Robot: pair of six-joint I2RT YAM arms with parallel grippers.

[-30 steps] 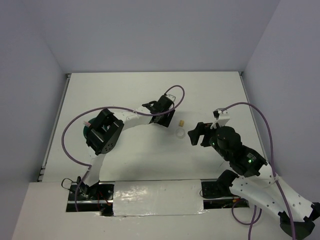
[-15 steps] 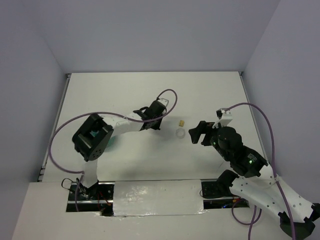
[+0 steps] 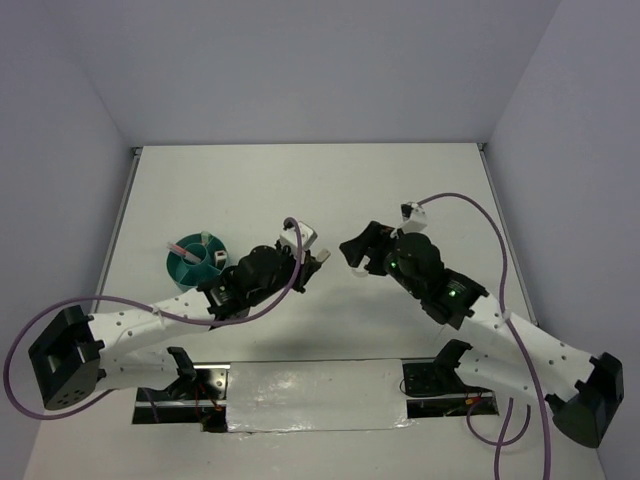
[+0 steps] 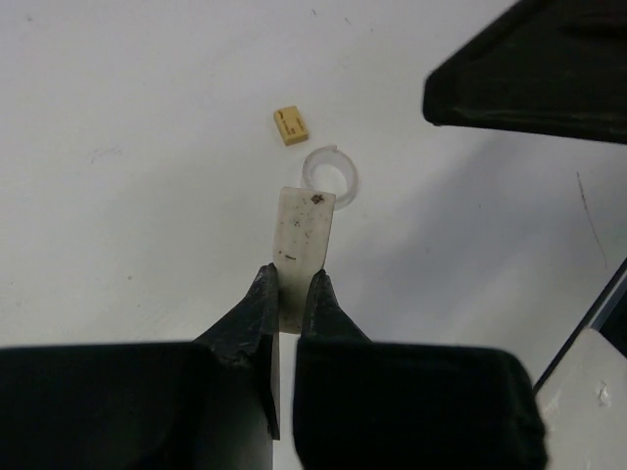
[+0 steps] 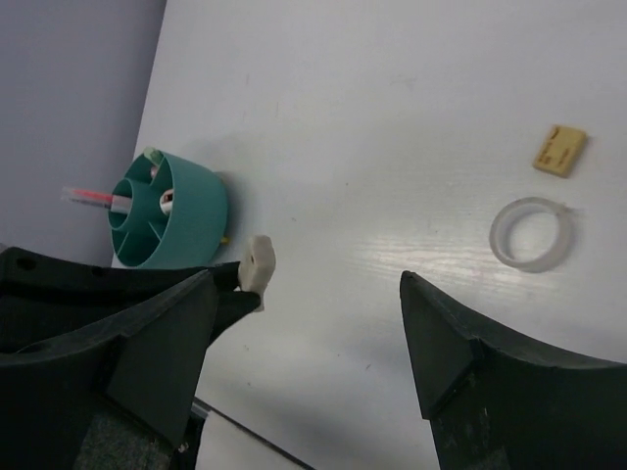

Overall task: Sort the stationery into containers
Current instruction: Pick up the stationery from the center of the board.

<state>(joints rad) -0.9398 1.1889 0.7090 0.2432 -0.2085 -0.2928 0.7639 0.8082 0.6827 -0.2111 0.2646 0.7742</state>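
Left hand point(image 4: 292, 282) is clamped on the grey block point(image 4: 304, 227), seemingly by one end only; it may pivot loose before reaching the teal organizer point(image 3: 183, 272), centre left in the top view. My right hand point(image 5: 309, 284), spread open, crowds close: collision risk.

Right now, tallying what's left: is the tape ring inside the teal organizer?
No, the tape ring lies on the table beside the tan nub.
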